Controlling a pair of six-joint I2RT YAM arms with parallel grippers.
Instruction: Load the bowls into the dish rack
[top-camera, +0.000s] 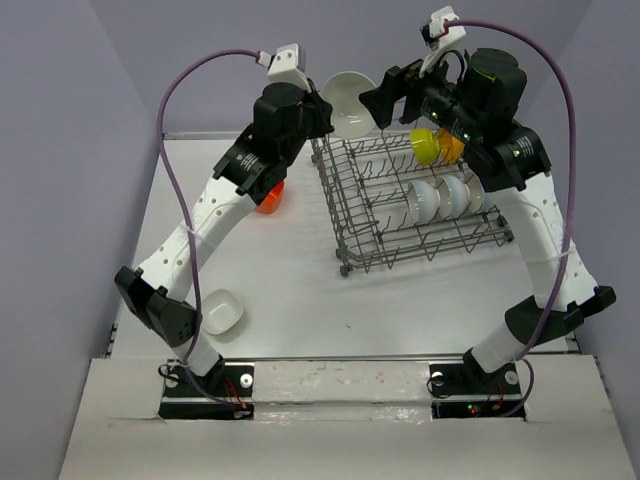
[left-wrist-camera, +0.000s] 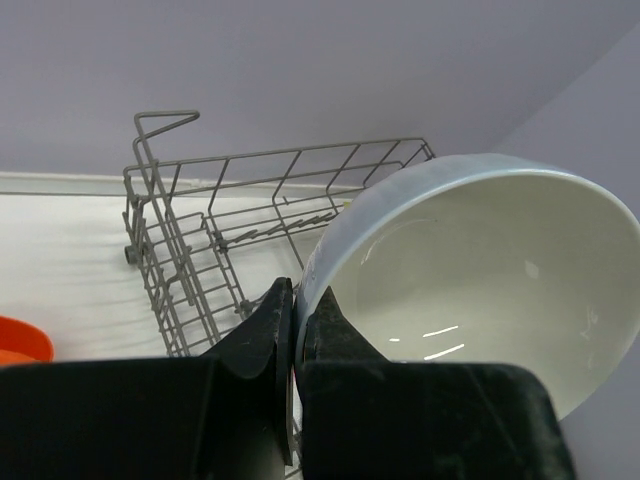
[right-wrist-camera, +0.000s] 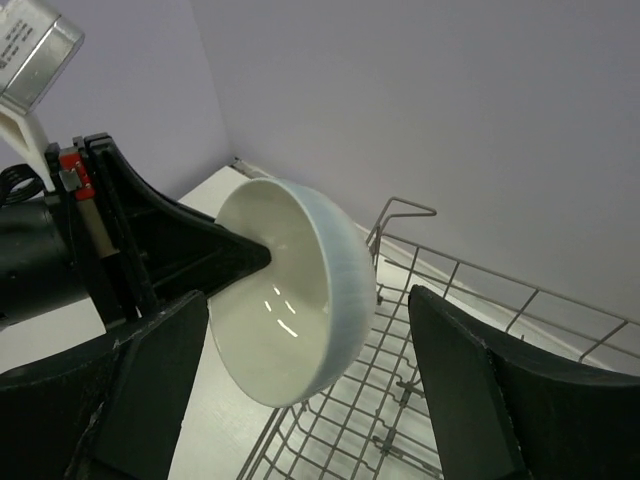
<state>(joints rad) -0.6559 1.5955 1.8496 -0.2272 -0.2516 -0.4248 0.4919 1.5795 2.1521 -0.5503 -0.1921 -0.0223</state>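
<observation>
Top centre of the overhead view: a white bowl in the air above the far left corner of the dish rack, pinched at its rim by the clenched left hand. Just to the right of it, the right hand, spread wide (nothing between its fingers). Inside the rack, right of centre: a row of white bowls, a yellow-green bowl, an orange-yellow bowl. On the table: a red-orange bowl under the left arm, a second white bowl at lower left.
</observation>
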